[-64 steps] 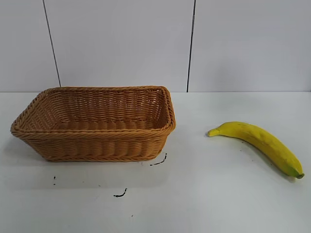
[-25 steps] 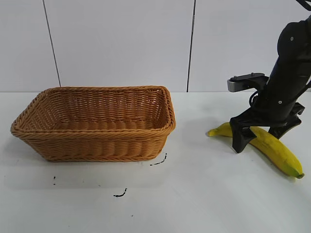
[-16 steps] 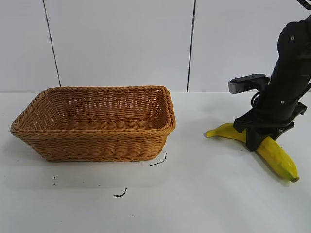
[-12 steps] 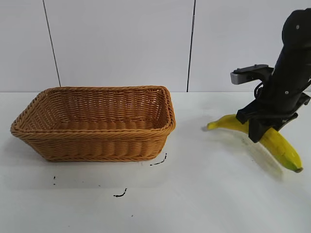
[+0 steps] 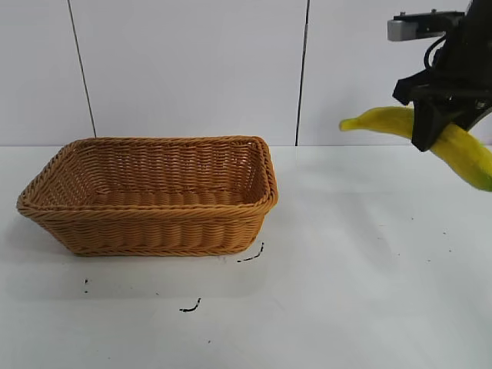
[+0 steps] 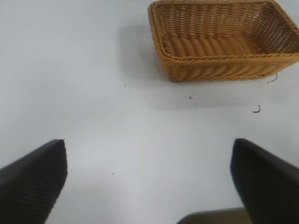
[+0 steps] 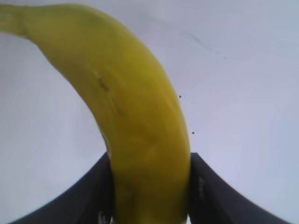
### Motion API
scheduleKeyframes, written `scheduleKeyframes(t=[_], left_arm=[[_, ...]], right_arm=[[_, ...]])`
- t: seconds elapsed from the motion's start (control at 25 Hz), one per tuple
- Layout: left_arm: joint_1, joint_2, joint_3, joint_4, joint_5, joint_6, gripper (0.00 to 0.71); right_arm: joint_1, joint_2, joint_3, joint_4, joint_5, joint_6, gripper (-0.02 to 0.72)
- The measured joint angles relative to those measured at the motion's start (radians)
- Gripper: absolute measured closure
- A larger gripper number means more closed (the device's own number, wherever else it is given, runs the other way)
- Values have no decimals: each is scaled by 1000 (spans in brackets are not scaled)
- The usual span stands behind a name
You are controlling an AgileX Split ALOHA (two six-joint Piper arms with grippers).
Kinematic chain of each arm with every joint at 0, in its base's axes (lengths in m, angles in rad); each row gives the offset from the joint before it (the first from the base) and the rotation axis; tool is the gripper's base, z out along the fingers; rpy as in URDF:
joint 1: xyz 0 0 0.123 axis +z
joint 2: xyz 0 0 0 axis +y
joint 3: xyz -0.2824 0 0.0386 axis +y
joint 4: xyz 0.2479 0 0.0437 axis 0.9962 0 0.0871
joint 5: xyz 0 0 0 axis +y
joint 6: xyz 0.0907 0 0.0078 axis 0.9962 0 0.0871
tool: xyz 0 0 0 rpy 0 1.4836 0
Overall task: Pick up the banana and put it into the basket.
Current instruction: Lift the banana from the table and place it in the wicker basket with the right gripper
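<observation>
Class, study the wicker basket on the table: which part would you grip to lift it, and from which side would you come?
Grip the braided rim of the basket at its short end nearest the right gripper, coming from above. The flared walls slope outward, so only the rim fits between fingers. That gripper already holds the banana.

A flat, matte white tabletop filled the lower half of the exterior frame. Behind it rose a pale grey panelled wall, split by two thin dark vertical seams: one leaning slightly at the upper left, another right of centre. A few small black scuff marks dotted the surface near the lower centre (one curled like a comma). Light fell evenly and softly, leaving faint, diffuse shadows on the white surface.
</observation>
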Motion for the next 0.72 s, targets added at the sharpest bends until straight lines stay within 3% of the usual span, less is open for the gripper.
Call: scheduleKeyframes(t=[0.4, 0.6, 0.72], left_arm=[[0, 0, 0, 0, 0, 0, 20], [0, 0, 0, 0, 0, 0, 20], [0, 0, 0, 0, 0, 0, 20]], right_arm=[[237, 232, -339, -24, 23, -18, 403], [381, 342, -499, -25, 13, -131, 403], [464, 384, -512, -28, -58, -224, 403]])
